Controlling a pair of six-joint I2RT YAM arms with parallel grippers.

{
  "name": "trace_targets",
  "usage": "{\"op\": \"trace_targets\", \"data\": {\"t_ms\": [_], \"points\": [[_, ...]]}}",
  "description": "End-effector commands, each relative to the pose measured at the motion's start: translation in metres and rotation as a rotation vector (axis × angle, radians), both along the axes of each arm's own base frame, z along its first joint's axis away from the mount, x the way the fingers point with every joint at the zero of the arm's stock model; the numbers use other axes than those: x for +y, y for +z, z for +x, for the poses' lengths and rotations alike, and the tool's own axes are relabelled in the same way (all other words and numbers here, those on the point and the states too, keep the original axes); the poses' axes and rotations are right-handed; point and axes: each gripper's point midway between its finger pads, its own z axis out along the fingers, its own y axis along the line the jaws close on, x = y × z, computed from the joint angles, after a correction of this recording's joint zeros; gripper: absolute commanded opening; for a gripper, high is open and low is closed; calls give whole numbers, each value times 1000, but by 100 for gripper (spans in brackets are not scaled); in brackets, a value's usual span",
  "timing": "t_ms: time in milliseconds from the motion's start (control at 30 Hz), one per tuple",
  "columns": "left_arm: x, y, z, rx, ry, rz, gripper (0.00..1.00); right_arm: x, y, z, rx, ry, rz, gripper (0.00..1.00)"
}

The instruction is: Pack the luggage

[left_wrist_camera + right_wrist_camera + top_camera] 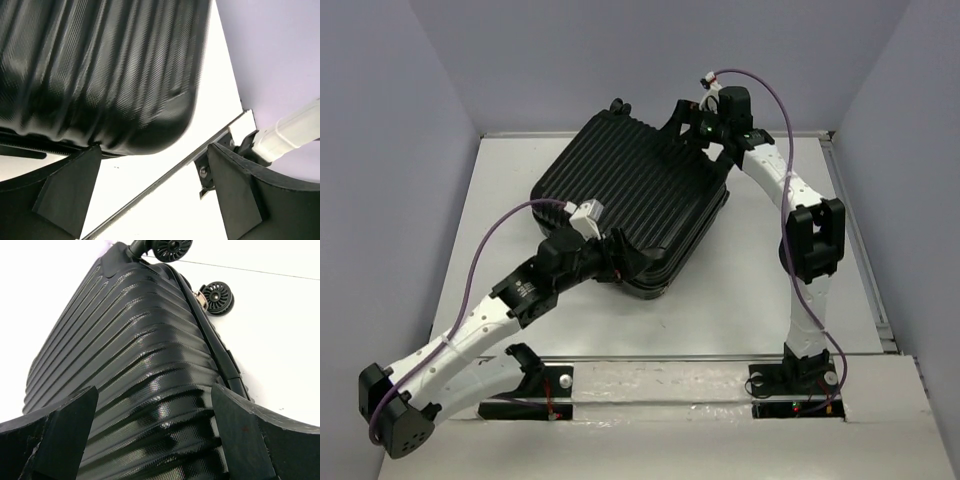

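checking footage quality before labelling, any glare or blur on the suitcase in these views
Top external: even soft light, the luggage sharp with only a faint sheen. Left wrist: shell close and slightly soft, table blown out to white. Right wrist: bright glare on the lower ribs, table washed out too, two wheels crisp.

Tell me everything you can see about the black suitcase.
The suitcase is a black, glossy, ribbed hard shell with rounded corners, closed, lying flat and angled on the white table. Spoked wheels sit at its far end. Open left gripper at its near corner, open right gripper at its far edge.
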Motion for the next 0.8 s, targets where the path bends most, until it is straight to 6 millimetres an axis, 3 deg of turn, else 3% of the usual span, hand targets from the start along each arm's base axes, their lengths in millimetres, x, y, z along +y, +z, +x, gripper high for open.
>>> {"op": "trace_targets", "data": {"t_ms": [0,33,67,167,200,233,300,333,367,400,433,467,500,533,567,600,633,667,700,733,767], "points": [[54,127,77,-336,205,-17,99,33,69,-48,44,165,127,100],[48,125,73,-330,156,-19,99,32,80,-50,20,166,132,100],[75,139,91,-348,232,-18,99,26,91,-50,-6,159,134,100],[102,148,102,-355,268,-9,99,13,130,-64,-97,156,140,100],[120,150,107,-359,316,-9,99,6,137,-65,-128,144,126,100],[124,146,104,-352,306,-15,99,-1,151,-78,-170,141,110,100],[136,137,106,-336,341,-11,99,-8,158,-94,-194,138,94,100],[145,120,104,-306,355,-6,99,-12,131,-102,-135,134,70,97],[147,110,102,-290,352,-5,99,-15,120,-112,-122,117,47,95],[149,105,94,-294,351,-8,99,-24,141,-140,-201,104,37,89],[148,97,88,-286,344,-15,99,-27,133,-154,-216,86,23,77],[146,72,82,-238,340,-29,99,-32,73,-169,-119,68,-24,44],[145,73,69,-267,333,-46,99,-30,87,-207,-188,103,4,33],[145,67,62,-267,331,-51,94,-27,81,-223,-221,117,23,14],[145,44,56,-215,337,-47,88,-26,67,-240,-220,120,21,10],[145,37,50,-207,341,-49,83,-22,54,-258,-212,130,28,7],[144,37,40,-226,337,-59,74,-12,31,-297,-218,189,44,7],[144,14,35,-165,339,-52,71,-8,25,-313,-239,204,70,7],[144,6,32,-143,342,-61,67,-8,15,-321,-233,176,94,7],[142,1,28,-135,341,-79,64,-5,-15,-336,-206,197,89,10],[137,-21,24,-79,317,-99,63,-7,-22,-342,-204,191,95,27]]}}
